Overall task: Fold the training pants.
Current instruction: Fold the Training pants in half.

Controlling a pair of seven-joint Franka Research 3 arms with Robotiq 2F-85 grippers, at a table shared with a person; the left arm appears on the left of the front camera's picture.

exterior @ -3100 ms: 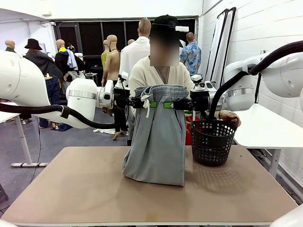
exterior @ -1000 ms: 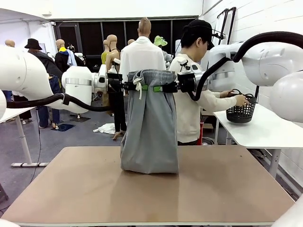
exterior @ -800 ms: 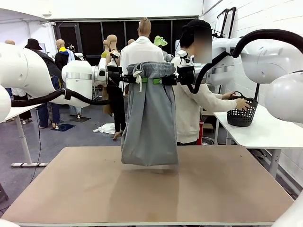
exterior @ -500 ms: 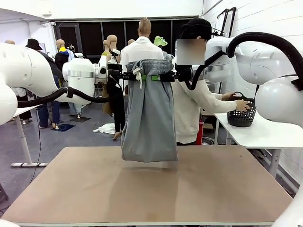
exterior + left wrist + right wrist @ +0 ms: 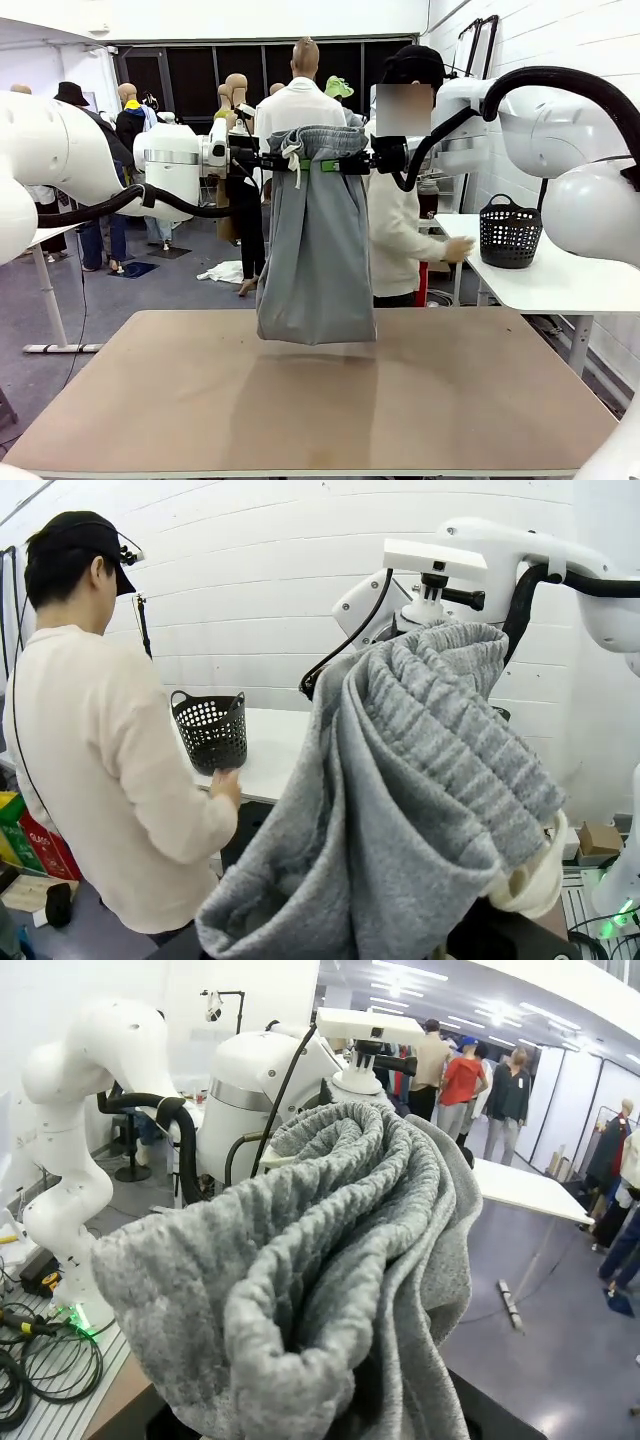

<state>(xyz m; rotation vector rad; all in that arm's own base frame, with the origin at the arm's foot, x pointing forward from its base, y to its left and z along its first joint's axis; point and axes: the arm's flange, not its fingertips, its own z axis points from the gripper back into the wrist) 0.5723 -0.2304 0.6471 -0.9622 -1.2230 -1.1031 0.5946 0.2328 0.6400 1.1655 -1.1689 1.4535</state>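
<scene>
Training pants (image 5: 316,250) hang by waistband, legs bunched, hem just clear of bench (image 5: 480,400), centre of front view. Left gripper (image 5: 290,162) clamped on waistband at 9 o'clock end, right gripper (image 5: 340,164) clamped at 3 o'clock end. Risk: jersey slips from pads, one corner drops. Risk: bunched legs land crumpled if lowered straight down, spoiling fold. Person's hand (image 5: 458,248) near basket (image 5: 509,232), 3 o'clock, well apart.

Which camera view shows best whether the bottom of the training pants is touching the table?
The front view: the training pants hang full length there, their bottom edge just above the table. Both wrist views show only the bunched waistband close up.
</scene>
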